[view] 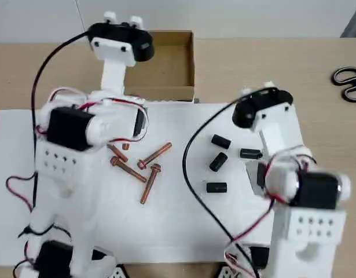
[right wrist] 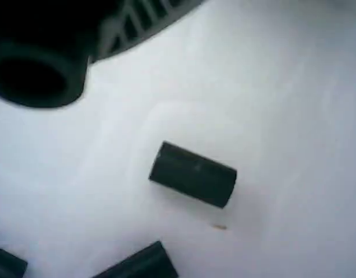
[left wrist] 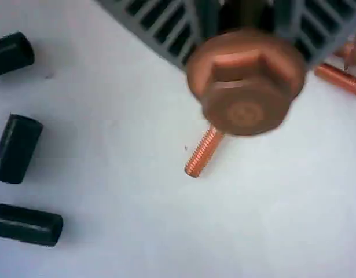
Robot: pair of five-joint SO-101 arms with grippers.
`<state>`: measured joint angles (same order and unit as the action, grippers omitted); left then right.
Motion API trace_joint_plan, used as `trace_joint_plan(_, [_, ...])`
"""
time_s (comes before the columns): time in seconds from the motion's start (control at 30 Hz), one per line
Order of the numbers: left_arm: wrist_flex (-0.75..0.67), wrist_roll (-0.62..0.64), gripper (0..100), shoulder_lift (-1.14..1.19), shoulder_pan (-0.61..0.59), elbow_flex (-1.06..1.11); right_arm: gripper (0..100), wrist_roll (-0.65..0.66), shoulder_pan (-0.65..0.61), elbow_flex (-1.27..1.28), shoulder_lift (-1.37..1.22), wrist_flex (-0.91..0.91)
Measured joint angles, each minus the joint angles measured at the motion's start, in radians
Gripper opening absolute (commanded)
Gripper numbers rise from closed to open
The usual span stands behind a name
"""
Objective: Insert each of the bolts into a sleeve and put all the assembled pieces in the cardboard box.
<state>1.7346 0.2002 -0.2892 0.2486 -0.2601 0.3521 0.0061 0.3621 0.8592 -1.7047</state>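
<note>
Evidently I had one part in each pincer, ready for mating. My left pincer [left wrist: 245,23] was clamped on a copper-coloured hex-head bolt [left wrist: 245,92], gripped by the shank so that the head stuck out free. My right pincer [right wrist: 79,35] was closed around a black cylindrical sleeve [right wrist: 36,78], pinched by its sides with the open bore left uncovered.

Four loose black sleeves [view: 218,162] lay scattered on the sheet beside my right arm, and the loose copper bolts [view: 154,155] lay in a crossed heap beside my left arm, each stock on the side of the arm that picked from it. The open cardboard box [view: 193,61] stood on the wooden tabletop [view: 253,63] just beyond the sheet's far edge, behind my left arm, within reach for drop-off.

With so many loose parts, I judged the work was at an early stage. The next move called for bringing shank tip and bore onto one line. A small tilt could catch the thread on the sleeve's rim.
</note>
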Motion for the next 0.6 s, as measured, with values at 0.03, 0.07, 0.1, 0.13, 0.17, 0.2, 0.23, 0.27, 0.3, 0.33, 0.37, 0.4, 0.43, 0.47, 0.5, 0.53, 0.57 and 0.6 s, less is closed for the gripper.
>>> trace_joint_plan(0.03, [0.000, 0.034, 0, -0.018, 0.000, 0.026, 0.3, -0.020, -0.014, 0.023, 0.028, 0.006])
trace_joint_plan(0.07, [0.000, 0.066, 0, -0.037, 0.000, 0.054, 0.3, -0.043, -0.031, 0.046, 0.057, 0.014])
trace_joint_plan(0.1, [0.000, 0.084, 0, -0.058, 0.000, 0.080, 0.3, -0.064, -0.051, 0.066, 0.087, 0.023])
trace_joint_plan(0.13, [0.000, 0.104, 0, -0.078, 0.000, 0.101, 0.3, -0.083, -0.064, 0.086, 0.121, 0.038])
trace_joint_plan(0.17, [0.000, 0.117, 0, -0.103, 0.002, 0.126, 0.3, -0.098, -0.089, 0.107, 0.160, 0.064])
trace_joint_plan(0.2, [-0.006, 0.137, 0, -0.129, 0.005, 0.149, 0.3, -0.112, -0.118, 0.132, 0.199, 0.095])
trace_joint_plan(0.23, [-0.018, 0.149, 0, -0.155, 0.008, 0.176, 0.3, -0.123, -0.147, 0.158, 0.241, 0.129])
trace_joint_plan(0.27, [-0.035, 0.167, 0, -0.184, 0.011, 0.204, 0.3, -0.135, -0.176, 0.190, 0.285, 0.163])
trace_joint_plan(0.3, [-0.057, 0.189, 0, -0.213, 0.011, 0.232, 0.3, -0.152, -0.198, 0.229, 0.334, 0.193])
trace_joint_plan(0.33, [-0.084, 0.207, 0, -0.247, 0.011, 0.265, 0.3, -0.172, -0.222, 0.269, 0.376, 0.221])
trace_joint_plan(0.37, [-0.115, 0.227, 0, -0.282, 0.011, 0.302, 0.3, -0.198, -0.250, 0.307, 0.416, 0.247])
trace_joint_plan(0.4, [-0.149, 0.249, 0, -0.316, 0.011, 0.341, 0.3, -0.224, -0.276, 0.347, 0.456, 0.272])
trace_joint_plan(0.43, [-0.186, 0.269, 0, -0.351, 0.011, 0.384, 0.3, -0.252, -0.299, 0.379, 0.494, 0.295])
trace_joint_plan(0.47, [-0.219, 0.296, 0, -0.385, 0.011, 0.430, 0.3, -0.278, -0.319, 0.413, 0.532, 0.315])
trace_joint_plan(0.5, [-0.247, 0.321, 0, -0.420, 0.011, 0.477, 0.3, -0.299, -0.338, 0.445, 0.566, 0.333])
trace_joint_plan(0.53, [-0.275, 0.348, 0, -0.456, 0.011, 0.523, 0.3, -0.318, -0.359, 0.477, 0.598, 0.350])
trace_joint_plan(0.57, [-0.302, 0.377, 0, -0.493, 0.011, 0.569, 0.3, -0.333, -0.385, 0.508, 0.620, 0.365])
trace_joint_plan(0.6, [-0.327, 0.407, 0, -0.526, 0.011, 0.614, 0.3, -0.345, -0.413, 0.542, 0.637, 0.381])
